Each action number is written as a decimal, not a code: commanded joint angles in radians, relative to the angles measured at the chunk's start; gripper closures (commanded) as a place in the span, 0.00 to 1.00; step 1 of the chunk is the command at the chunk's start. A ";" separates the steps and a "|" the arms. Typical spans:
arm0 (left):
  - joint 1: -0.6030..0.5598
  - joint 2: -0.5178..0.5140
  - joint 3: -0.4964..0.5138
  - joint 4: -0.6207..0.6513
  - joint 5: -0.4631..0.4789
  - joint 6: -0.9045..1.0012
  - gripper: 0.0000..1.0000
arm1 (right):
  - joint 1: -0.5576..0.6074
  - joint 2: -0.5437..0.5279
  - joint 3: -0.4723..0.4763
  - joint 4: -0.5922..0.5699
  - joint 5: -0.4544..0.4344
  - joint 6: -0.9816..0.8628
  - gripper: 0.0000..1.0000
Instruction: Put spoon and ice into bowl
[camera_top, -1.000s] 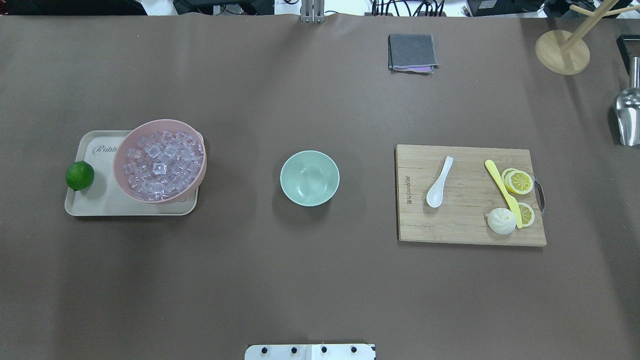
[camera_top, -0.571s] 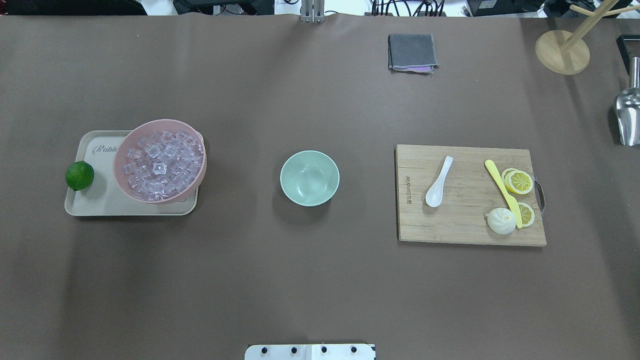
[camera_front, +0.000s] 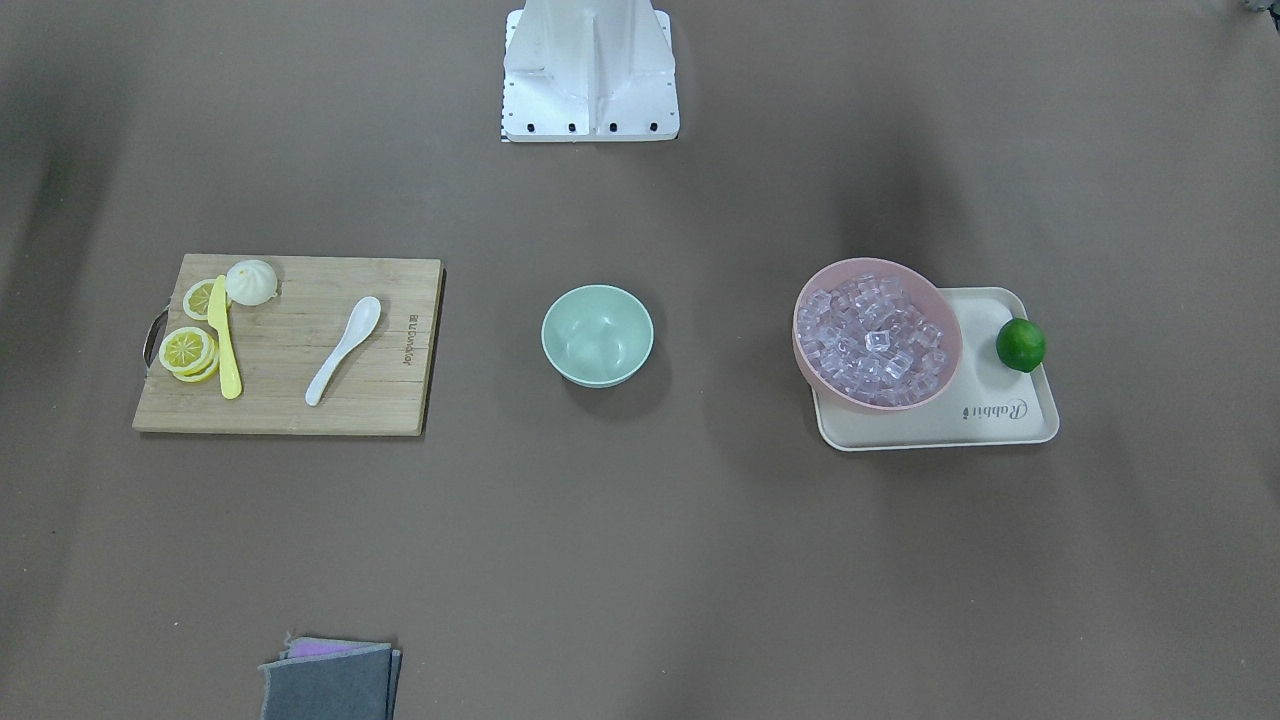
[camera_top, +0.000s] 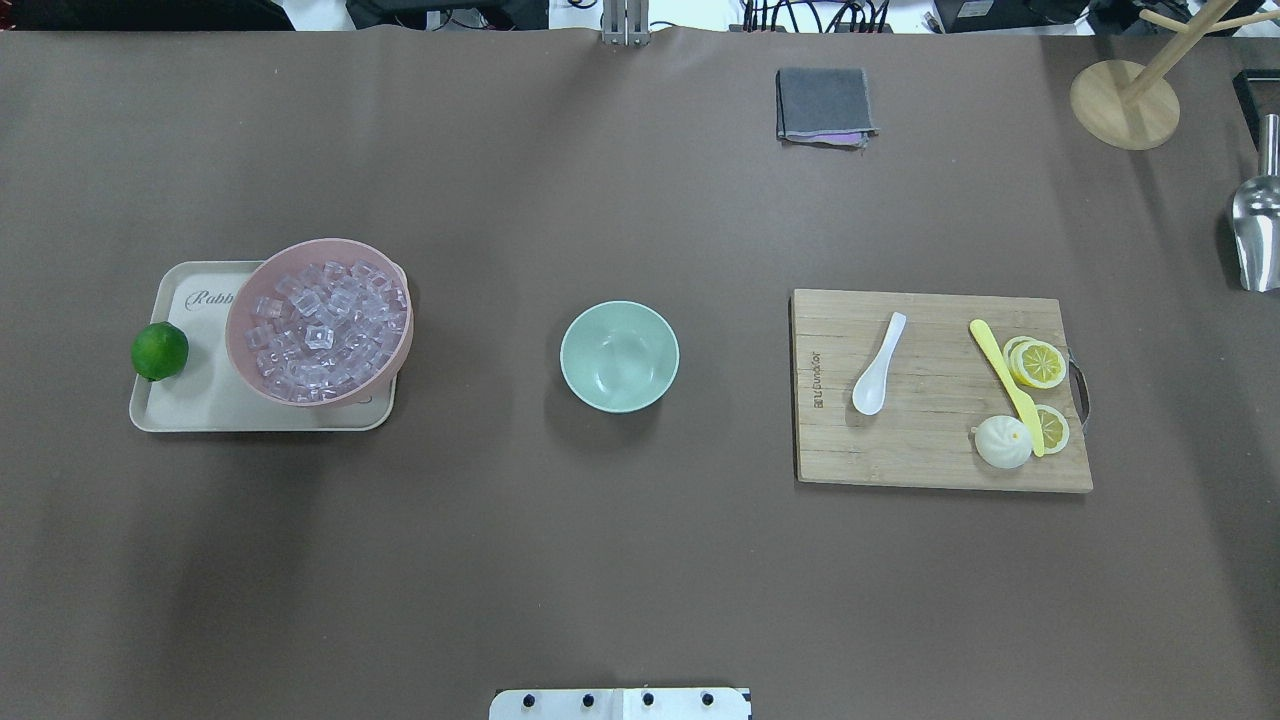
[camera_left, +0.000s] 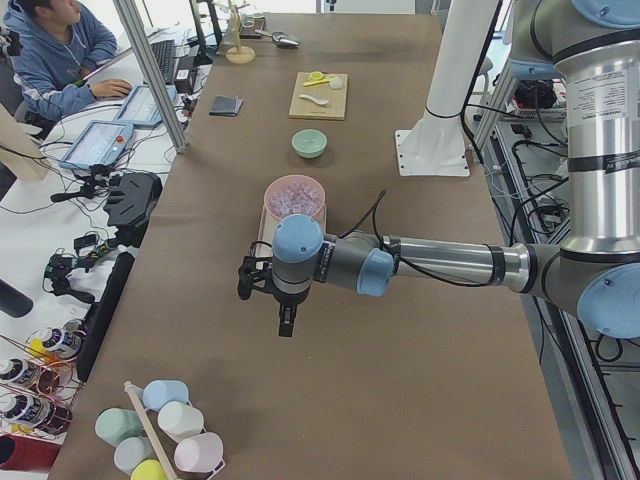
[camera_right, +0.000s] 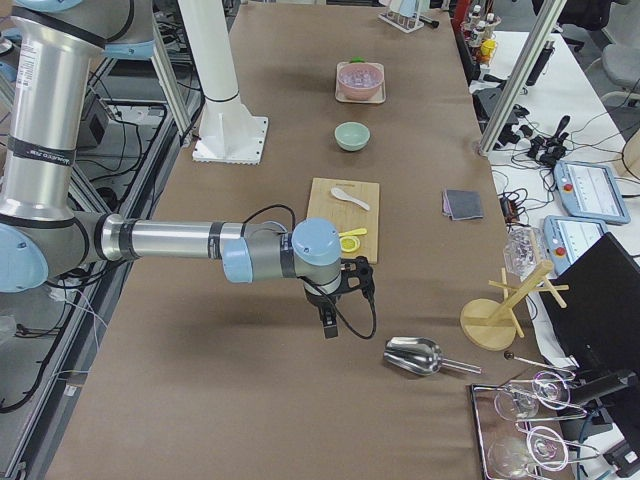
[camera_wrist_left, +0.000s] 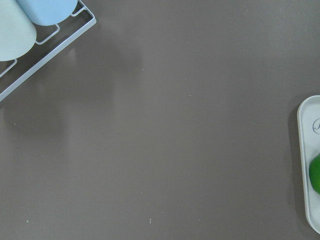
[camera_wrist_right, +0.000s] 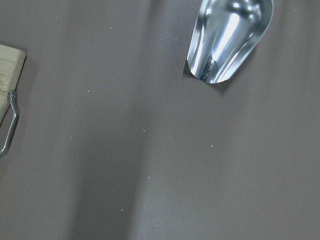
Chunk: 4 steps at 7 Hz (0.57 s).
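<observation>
Over brown table (camera_top: 640, 560), left gripper (camera_left: 285, 322) and right gripper (camera_right: 328, 326) point down; openness unclear.

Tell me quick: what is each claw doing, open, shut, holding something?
Left gripper: cannot tell; it shows only small, from the side.
Right gripper: cannot tell, for the same reason.

bowl (camera_top: 619, 356): small, round, mint-green, upright, empty.
spoon (camera_top: 880, 362): white, lying flat, well apart from the bowl on the robot's right of it, scoop end nearer the robot.
ice (camera_top: 318, 335): clear cubes heaped in a pink bowl (camera_top: 403, 350), well apart on the bowl's left.
</observation>
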 joint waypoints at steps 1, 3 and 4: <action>0.011 0.001 -0.011 0.004 -0.022 -0.004 0.01 | 0.000 0.002 -0.003 0.006 0.013 0.003 0.00; 0.012 -0.003 -0.020 -0.017 -0.040 -0.010 0.02 | 0.000 0.004 -0.001 0.066 0.043 0.027 0.00; 0.024 -0.019 -0.034 -0.043 -0.102 -0.083 0.02 | -0.005 0.017 0.002 0.092 0.130 0.170 0.00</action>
